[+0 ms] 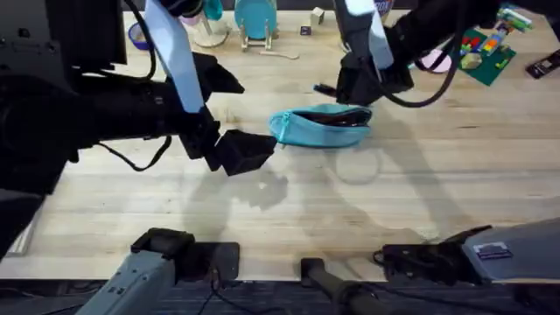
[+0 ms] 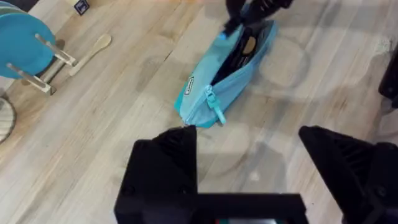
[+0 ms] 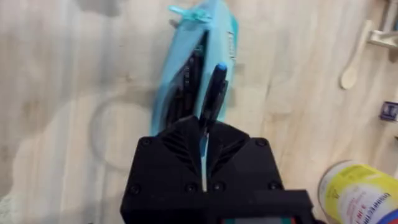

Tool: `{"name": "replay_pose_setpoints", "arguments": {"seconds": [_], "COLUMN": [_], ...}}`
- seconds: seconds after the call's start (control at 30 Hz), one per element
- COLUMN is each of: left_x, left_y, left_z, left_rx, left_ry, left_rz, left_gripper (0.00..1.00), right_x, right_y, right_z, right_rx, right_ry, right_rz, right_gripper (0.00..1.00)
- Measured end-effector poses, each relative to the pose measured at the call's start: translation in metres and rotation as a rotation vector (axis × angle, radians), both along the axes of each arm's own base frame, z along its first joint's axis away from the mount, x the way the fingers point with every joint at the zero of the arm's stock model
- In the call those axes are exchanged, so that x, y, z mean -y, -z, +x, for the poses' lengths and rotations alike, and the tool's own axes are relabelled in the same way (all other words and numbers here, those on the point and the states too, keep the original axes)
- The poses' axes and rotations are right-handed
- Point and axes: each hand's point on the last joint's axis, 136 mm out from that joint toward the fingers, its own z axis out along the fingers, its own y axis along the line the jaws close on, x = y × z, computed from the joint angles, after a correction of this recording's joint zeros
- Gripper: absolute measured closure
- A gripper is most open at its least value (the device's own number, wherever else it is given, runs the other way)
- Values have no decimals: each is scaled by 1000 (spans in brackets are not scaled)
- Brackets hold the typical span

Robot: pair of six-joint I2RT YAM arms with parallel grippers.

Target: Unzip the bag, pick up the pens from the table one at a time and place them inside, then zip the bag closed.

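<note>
Right gripper (image 3: 205, 134) was clamped on a pen (image 3: 213, 93) over the unzipped bag (image 1: 324, 125) to drop it in; left gripper (image 2: 249, 162) waited spread apart beside the zipper end.

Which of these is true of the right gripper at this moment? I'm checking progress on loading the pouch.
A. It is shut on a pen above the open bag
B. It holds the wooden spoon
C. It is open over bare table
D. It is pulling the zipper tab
A: in the right wrist view the right gripper is shut on a pen, held over the unzipped bag.
</note>
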Motion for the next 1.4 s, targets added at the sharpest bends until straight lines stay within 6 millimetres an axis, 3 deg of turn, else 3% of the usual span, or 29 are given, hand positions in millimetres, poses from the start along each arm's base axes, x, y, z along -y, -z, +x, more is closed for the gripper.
{"name": "replay_pose_setpoints", "arguments": {"seconds": [0.3, 0.67, 1.1, 1.4], "left_x": [0, 0, 0, 0], "left_y": [0, 0, 0, 0], "left_z": [0, 0, 0, 0], "left_rx": [0, 0, 0, 0], "left_ry": [0, 0, 0, 0], "left_rz": [0, 0, 0, 0], "left_gripper": [7, 7, 7, 8], "right_x": [-9, -14, -18, -18], "right_y": [3, 5, 61, 74], "right_z": [-23, -24, -17, -16], "right_rx": [-54, -58, -213, -246], "right_ry": [-66, -73, -61, -58], "right_rz": [-25, -25, -84, -97], "right_gripper": [968, 969, 969, 969]}}
